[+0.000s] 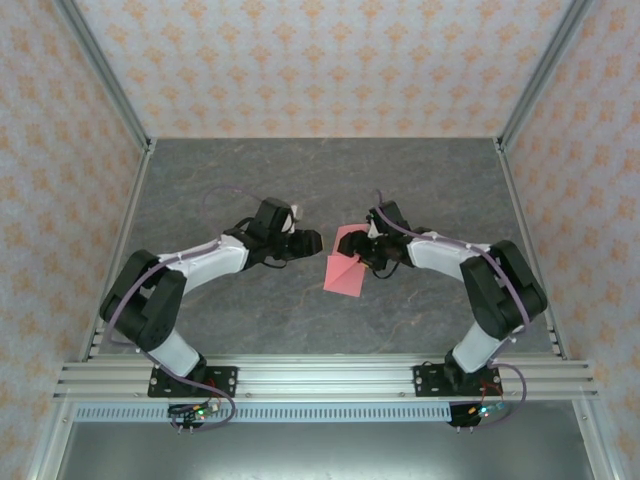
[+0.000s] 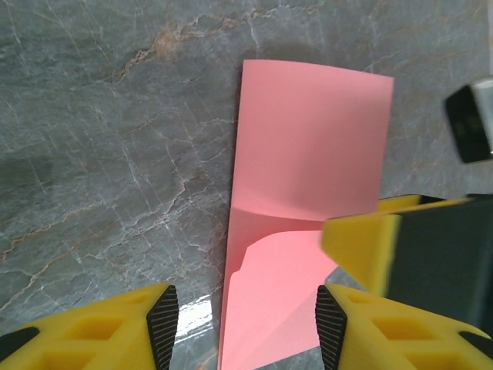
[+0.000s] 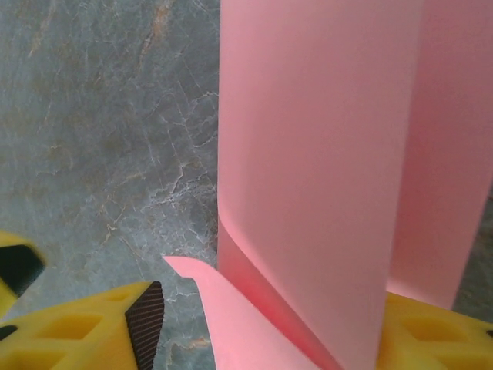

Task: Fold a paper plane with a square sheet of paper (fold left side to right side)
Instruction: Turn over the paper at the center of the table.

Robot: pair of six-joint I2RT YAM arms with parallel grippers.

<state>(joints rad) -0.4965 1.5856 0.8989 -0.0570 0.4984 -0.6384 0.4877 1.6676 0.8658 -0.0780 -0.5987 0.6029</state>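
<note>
Top external: 1 paper sheet (image 1: 343,276), part-folded; 2 arms, L gripper (image 1: 314,241) + R gripper (image 1: 361,253), both jaws apart.

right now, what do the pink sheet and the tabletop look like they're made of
Pink sheet: probably thin matte paper; it holds sharp creases, curls at one edge and shows no gloss.
Tabletop: grey stone-look surface with pale veins, slightly glossy, with a bright reflection; real stone or printed laminate, can't tell.
</note>
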